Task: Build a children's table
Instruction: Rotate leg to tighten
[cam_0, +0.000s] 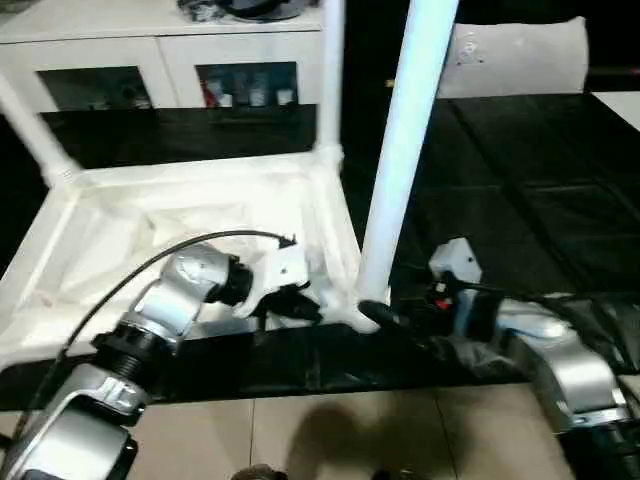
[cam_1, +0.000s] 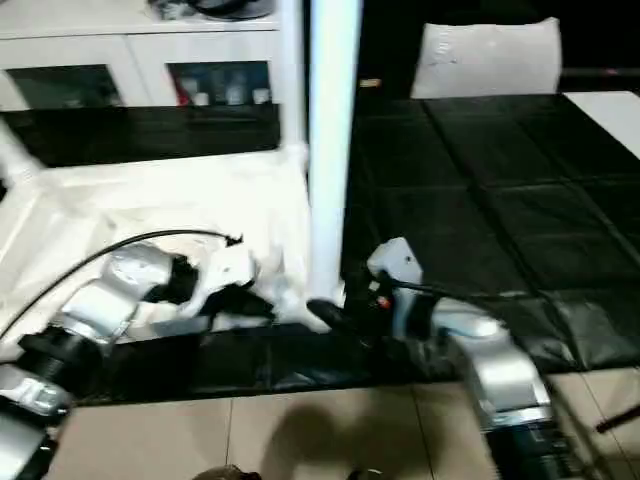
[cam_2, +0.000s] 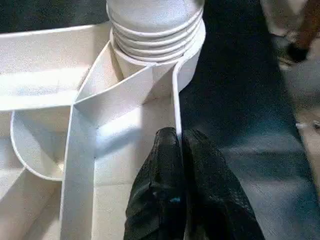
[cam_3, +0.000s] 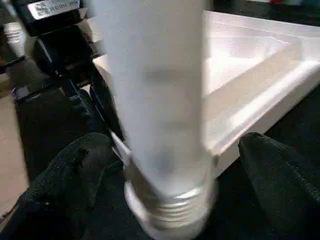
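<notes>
Tabletop (cam_0: 190, 200) upside down on black mat (cam_0: 520, 170); three legs upright, tops cut off.
Near leg (cam_0: 400, 150) stands in corner socket (cam_2: 155, 55). Left gripper (cam_2: 180, 145) pinched on rim there; right gripper (cam_3: 165, 165) spread wide around leg, fingers clear. White cabinet (cam_0: 160, 50) behind.

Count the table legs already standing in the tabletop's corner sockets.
3: near leg at the near right corner, beside the right gripper; one leg at the far right corner; one leg at the far left corner. The near left corner is out of view.
</notes>
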